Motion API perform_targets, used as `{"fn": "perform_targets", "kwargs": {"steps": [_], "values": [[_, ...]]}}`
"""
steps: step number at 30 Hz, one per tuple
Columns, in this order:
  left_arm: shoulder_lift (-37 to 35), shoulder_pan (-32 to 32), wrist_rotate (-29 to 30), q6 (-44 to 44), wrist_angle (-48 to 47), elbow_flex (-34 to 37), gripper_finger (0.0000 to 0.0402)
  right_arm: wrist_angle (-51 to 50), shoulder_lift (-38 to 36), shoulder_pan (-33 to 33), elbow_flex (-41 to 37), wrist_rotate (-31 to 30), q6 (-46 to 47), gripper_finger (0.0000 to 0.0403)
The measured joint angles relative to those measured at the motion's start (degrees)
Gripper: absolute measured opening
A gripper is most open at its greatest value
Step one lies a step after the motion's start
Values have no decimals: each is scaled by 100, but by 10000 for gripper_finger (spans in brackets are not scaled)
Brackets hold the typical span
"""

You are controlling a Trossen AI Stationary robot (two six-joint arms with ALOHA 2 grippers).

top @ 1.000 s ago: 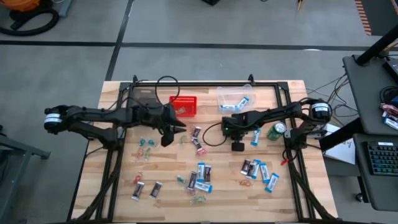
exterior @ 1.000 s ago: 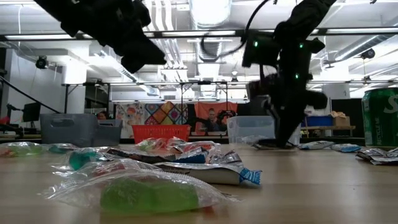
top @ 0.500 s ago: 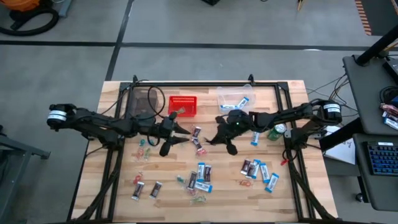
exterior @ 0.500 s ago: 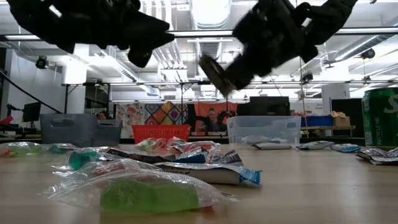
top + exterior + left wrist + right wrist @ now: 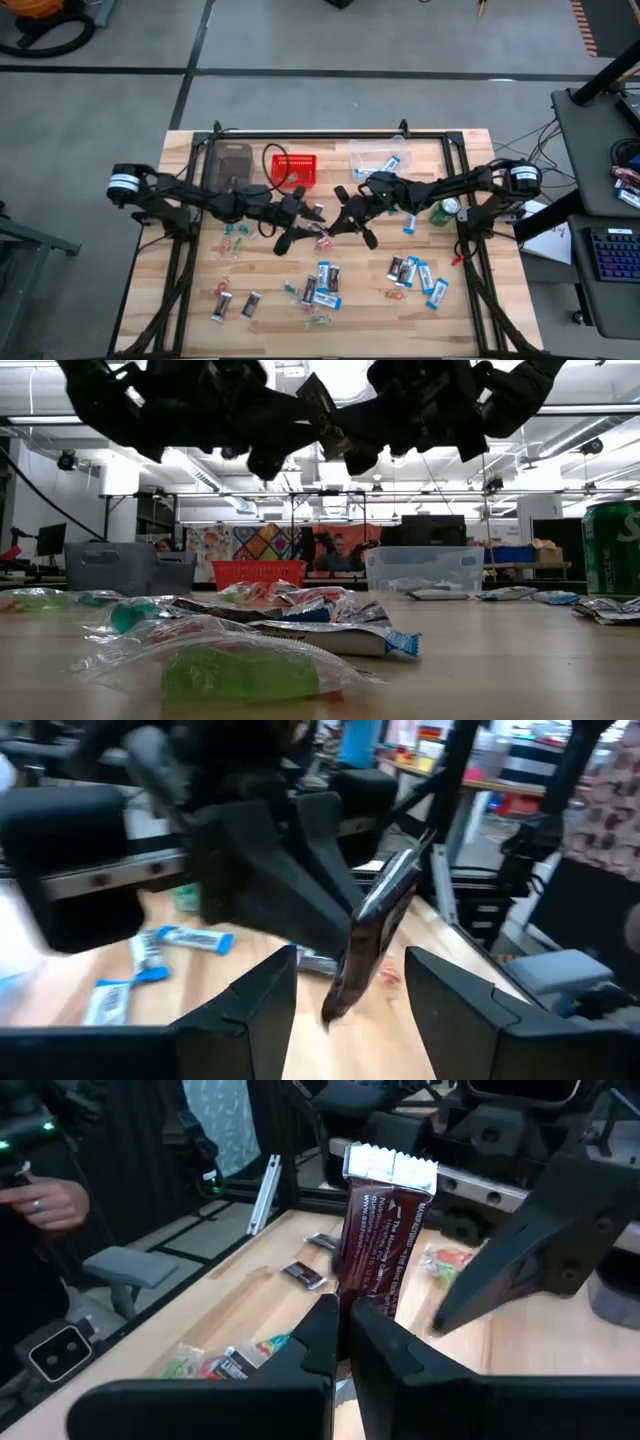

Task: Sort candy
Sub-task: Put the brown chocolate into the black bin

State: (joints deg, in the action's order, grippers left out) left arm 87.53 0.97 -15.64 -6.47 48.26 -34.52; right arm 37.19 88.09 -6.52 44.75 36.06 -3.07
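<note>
Scattered candy [image 5: 322, 280] was spread over the wooden table [image 5: 470, 310], nearest the camera. Above mid-table, a dark brown mini bar [image 5: 378, 1245] was pinched at its lower end by the closed right gripper [image 5: 343, 1342]. Opposite it, the left gripper [image 5: 345, 982] was spread wide around the bar's free end; being light, flat and slippery-wrapped, it was judged best taken across its stiff middle.

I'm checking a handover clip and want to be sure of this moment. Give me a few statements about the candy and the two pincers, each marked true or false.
1. The right pincer is shut on a dark brown mini bar. True.
2. The left pincer is clamped tight on that bar. False: its fingers stand apart, the bar between them.
3. The two pincers meet in the air above the middle of the table. True.
4. The red mesh basket lies at the table's near edge. False: it sits toward the far edge.
5. Blue-and-white packets lie on the table. True.
</note>
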Motion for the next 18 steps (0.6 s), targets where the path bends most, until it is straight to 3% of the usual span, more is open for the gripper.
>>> {"fn": "perform_targets", "kwargs": {"steps": [6, 13, 18], "values": [[267, -6, -148, 152, -53, -262, 138, -48, 2, 0, 0, -1, 2, 12], [179, -4, -150, 119, -476, -329, 16, -133, 4, -12, 0, -58, 109, 13], [94, -1, -121, -65, -566, -328, 20, -147, -39, -13, 0, -150, 214, 13]]}}
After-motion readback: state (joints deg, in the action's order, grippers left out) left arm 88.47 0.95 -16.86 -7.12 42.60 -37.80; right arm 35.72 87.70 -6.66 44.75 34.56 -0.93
